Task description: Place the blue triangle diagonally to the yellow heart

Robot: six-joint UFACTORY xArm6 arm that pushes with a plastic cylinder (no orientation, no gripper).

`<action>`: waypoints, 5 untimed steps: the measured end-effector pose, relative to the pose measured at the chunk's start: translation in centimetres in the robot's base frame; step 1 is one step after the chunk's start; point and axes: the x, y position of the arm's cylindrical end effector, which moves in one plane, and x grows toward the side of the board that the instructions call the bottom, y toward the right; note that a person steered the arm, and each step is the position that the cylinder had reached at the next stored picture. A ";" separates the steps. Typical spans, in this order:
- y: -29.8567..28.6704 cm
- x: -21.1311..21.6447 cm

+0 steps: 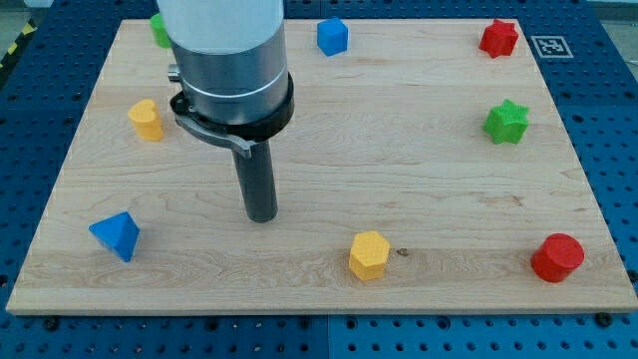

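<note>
The blue triangle [116, 235] lies near the board's lower left corner. The yellow heart [146, 120] sits at the left side, above the triangle. My tip [261, 215] rests on the board at centre left, to the right of both blocks and touching neither. It is roughly level with the triangle and well apart from it.
A yellow hexagon [368, 255] lies at the bottom centre. A red cylinder [556, 258] is at the bottom right. A green star [506, 122] is at the right, a red star [498, 38] at the top right, a blue cube [332, 37] at the top centre. A green block [159, 30] shows partly behind the arm.
</note>
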 end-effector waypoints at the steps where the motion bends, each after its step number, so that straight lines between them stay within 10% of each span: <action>1: -2.3 0.3; 3: -4.2 7.0; 5: -18.7 7.4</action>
